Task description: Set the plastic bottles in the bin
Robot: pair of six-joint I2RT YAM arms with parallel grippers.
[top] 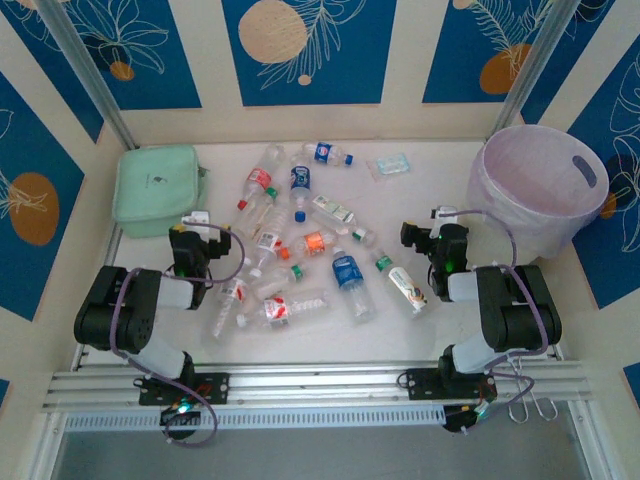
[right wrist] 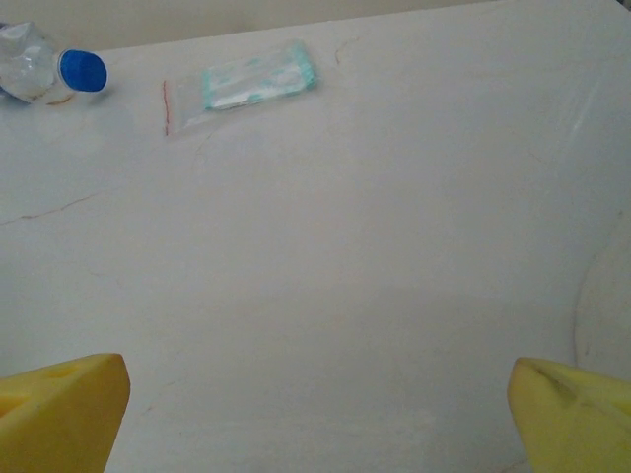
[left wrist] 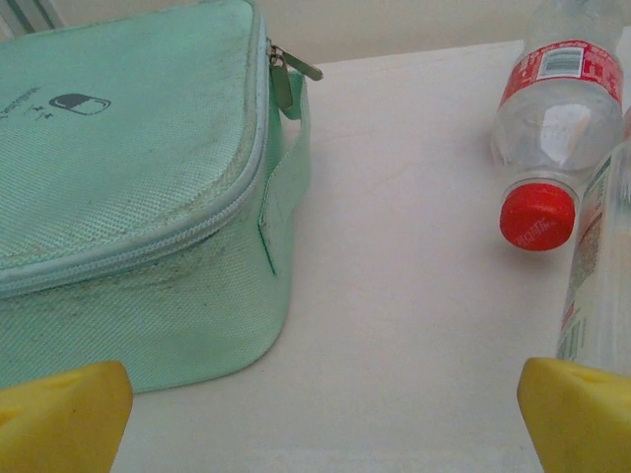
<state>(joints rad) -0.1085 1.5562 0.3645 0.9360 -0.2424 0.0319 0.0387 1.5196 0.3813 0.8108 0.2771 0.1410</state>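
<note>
From above, the bin (top: pixel 530 215) stands on the white table (top: pixel 420 200), and all the bottles (top: pixel 313 242) lie loose on the tabletop well to its left, none in it. They overlap and cross one another, so an exact count is hard. A small clear packet (top: pixel 388 166) lies between the heap and the bin, and a mint pouch (top: pixel 155 190) sits beyond the heap, farthest from the bin. The right gripper (top: pixel 432 228) is near the bin's left side, and the left gripper (top: pixel 198 232) is across the heap from the bin, by the pouch. From this height both are dark shapes whose fingertips are too small to read. At the left wrist, the yellow fingers (left wrist: pixel 59 414) are spread wide over bare table, cut off at the lower corners. The pouch (left wrist: pixel 128 177) runs off the frame on the side away from the bin. On the bin's side a red-capped bottle (left wrist: pixel 552 108) is cropped at the top, and a second bottle (left wrist: pixel 601 266) is mostly cut off by the edge. At the right wrist, the fingers (right wrist: pixel 59 414) are equally wide apart over bare table. A pale curve at the right edge may be the bin (right wrist: pixel 606 315), but it is too faint to be sure. Away from it lie the packet (right wrist: pixel 242 84) and a blue-capped bottle (right wrist: pixel 39 64), half out of frame.
</note>
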